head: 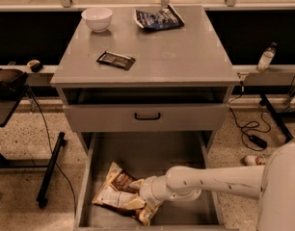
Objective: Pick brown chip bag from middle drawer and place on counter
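1. My gripper (136, 194), low in the middle drawer (154, 153) against the brown chip bag (113, 192), looks like smooth cream plastic; my arm (220, 179) is a smooth white shell.
2. The bag is crinkly film with a faint sheen.
3. The drawer is matt grey metal.
4. The counter (181, 52) is smooth grey and slightly glossy.
5. The bowl (97, 19) is smooth, glossy white.

The arm (220, 179) enters from the lower right of the frame and extends nearly horizontally to the left. The wrist (154, 191) sits at lower centre. The gripper (134, 195) points left, just beyond it.
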Action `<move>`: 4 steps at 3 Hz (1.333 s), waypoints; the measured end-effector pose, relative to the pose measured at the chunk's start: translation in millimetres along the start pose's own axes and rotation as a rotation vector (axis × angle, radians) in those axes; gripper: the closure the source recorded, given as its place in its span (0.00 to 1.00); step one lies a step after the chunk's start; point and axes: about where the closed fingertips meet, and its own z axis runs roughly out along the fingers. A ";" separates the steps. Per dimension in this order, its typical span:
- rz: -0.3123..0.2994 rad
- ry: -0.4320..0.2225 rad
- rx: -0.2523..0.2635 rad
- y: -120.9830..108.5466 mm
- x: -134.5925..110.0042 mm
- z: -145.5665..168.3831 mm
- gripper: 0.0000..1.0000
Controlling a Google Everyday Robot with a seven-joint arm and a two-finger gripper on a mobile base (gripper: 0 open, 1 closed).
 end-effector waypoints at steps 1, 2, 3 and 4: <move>-0.037 -0.077 -0.021 1.2 -6.4 -2.1 0.84; -0.215 -0.243 -0.057 28.8 -40.3 -31.1 1.00; -0.463 -0.378 -0.046 50.9 -85.9 -94.6 1.00; -0.667 -0.393 0.005 36.4 -117.2 -178.7 1.00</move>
